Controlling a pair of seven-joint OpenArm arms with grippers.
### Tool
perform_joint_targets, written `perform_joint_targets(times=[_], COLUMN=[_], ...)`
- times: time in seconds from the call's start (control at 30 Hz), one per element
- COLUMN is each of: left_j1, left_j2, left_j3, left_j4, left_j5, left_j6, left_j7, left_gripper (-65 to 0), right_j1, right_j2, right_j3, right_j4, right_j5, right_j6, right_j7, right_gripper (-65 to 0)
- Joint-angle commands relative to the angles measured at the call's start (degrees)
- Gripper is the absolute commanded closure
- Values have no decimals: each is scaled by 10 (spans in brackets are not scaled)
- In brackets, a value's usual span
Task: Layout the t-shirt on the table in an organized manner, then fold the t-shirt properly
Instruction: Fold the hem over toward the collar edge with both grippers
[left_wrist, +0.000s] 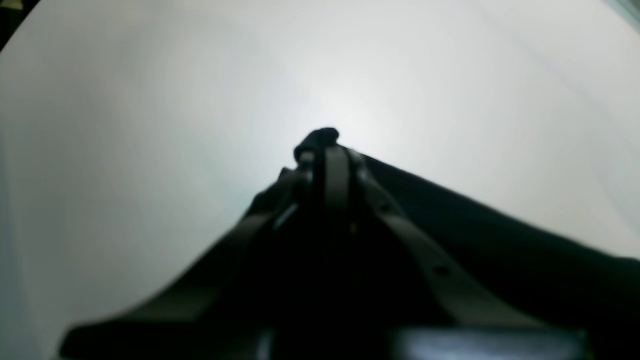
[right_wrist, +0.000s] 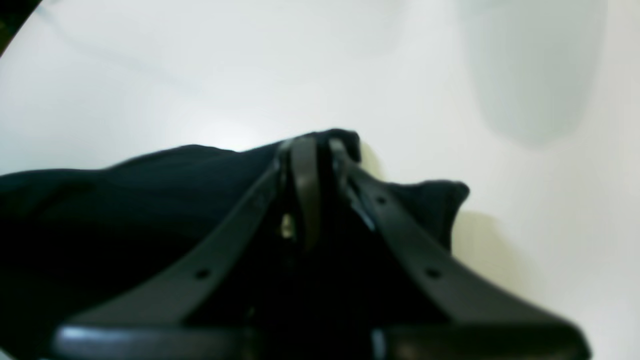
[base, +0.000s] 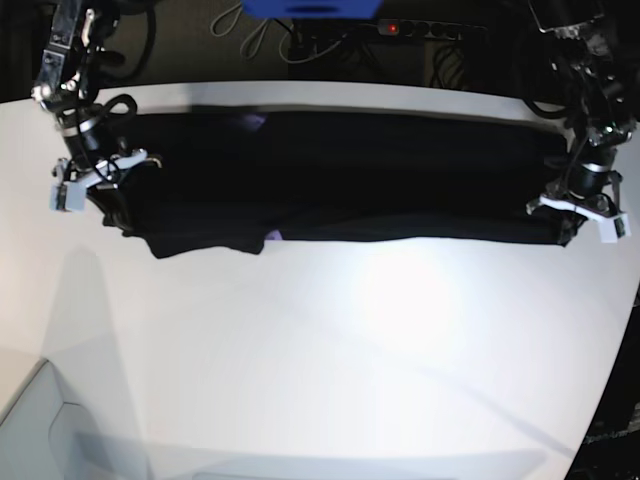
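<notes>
Black t-shirt (base: 340, 175) stretched across upper frame of white table (base: 330, 350), left pincer (left_wrist: 325, 145) at right gripping its edge, right pincer (right_wrist: 312, 142) at left clamped on its other end

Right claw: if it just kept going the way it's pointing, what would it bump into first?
The right claw is shut on a pinched fold of the t-shirt, so cloth is already at its tip. Beyond that, only bare white table shows ahead, though depth is unclear.
</notes>
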Motion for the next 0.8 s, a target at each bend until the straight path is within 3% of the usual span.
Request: perform_joint_targets(times=[0.0,0.43,0.6,0.77], left_j1=[1,75,82,83], left_j2=[-9,-10,-9,-10], left_j3=[-4,-5,-5,0], left_j4=[12,61,34,-3], left_j5=[-6,-6,-3,-1], left_j6=[0,0,0,-1], left_j7=[-16,-16,-16,-16], left_gripper=[-1,-1,-1,-5], right_j1=[-9,-76,-82,-82], right_j2=[4,4,4,0], right_j3=[1,0,0,0], right_j4=[9,-84,-121,-127], right_j5=[9,9,9,8], right_j6=[2,3,68,71], right_j7=[29,128,138,136], right_gripper=[0,0,0,0])
